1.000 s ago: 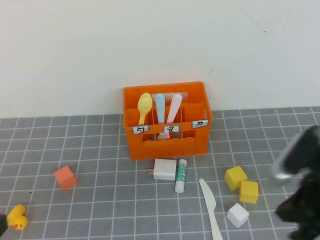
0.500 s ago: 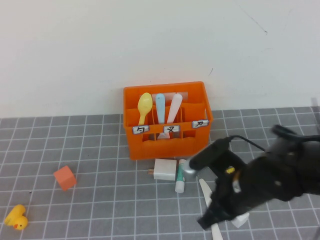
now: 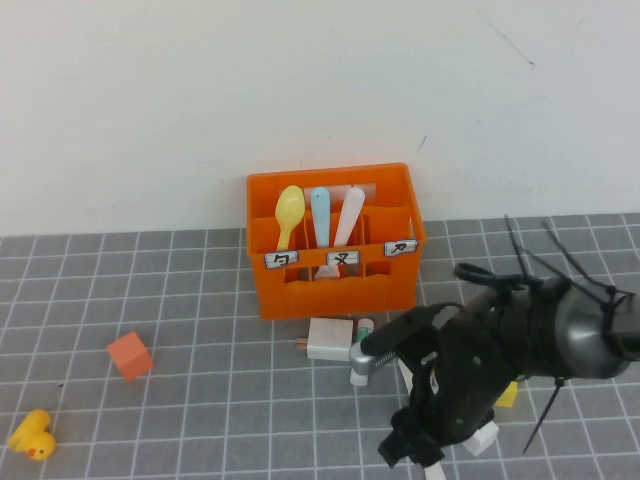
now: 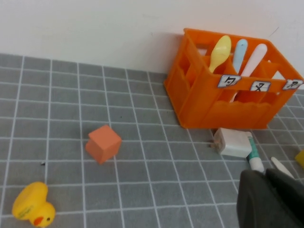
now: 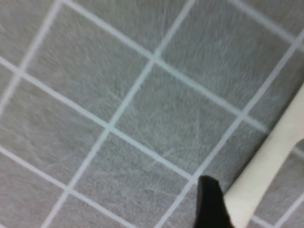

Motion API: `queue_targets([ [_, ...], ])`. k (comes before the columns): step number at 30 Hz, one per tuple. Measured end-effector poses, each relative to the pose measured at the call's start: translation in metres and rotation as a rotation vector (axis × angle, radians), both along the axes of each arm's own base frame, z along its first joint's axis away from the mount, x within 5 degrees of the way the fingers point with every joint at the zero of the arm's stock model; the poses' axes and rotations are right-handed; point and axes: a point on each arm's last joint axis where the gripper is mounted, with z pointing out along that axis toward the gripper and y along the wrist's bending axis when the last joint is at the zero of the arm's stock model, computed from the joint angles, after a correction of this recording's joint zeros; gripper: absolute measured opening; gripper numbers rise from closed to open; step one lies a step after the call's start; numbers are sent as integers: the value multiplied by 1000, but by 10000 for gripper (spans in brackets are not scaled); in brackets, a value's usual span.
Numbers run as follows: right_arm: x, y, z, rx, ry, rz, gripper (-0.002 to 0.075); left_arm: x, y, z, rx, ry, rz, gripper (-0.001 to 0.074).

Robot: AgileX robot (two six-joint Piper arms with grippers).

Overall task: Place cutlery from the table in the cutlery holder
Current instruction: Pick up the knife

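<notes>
A: Hovering low over the white plastic knife (image 3: 404,372) on the desk (image 3: 200,400), the right tool (image 3: 410,448) sits at the handle end; it is apart.

B: The knife's long axis runs from the orange cutlery holder (image 3: 335,285) toward the robot. The right arm is far nearer; the left tool is out of view. The yellow spoon (image 3: 289,212) stands in the holder.

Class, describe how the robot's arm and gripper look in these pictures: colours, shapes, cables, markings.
The right arm is glossy black and rounded, with a silver-grey cylindrical joint and thin black cables and cable ties sticking out. The right gripper, low over the table near the front edge, is black and blocky. No markings are readable. The left gripper is not in view.
</notes>
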Motion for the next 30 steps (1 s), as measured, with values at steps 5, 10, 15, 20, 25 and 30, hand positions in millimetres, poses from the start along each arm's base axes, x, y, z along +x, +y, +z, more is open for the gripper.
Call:
queue_targets([
  [5,-1,-1,-14,-33,39,-12,413,8,-9,-4,32,81,1,0],
  [10,-1,-1,-17,-37,44,-14,413,16,-20,-10,56,174,-15,0],
  [15,0,0,-21,-45,47,2,413,18,-23,-11,56,192,-20,0],
  [20,1,0,-22,-65,57,54,356,18,-23,-11,58,195,-18,0],
  [25,1,-2,-23,-102,66,138,188,18,-23,-11,63,193,-19,0],
  [30,1,-3,-23,-111,65,201,144,18,-22,-11,68,189,-17,0],
])
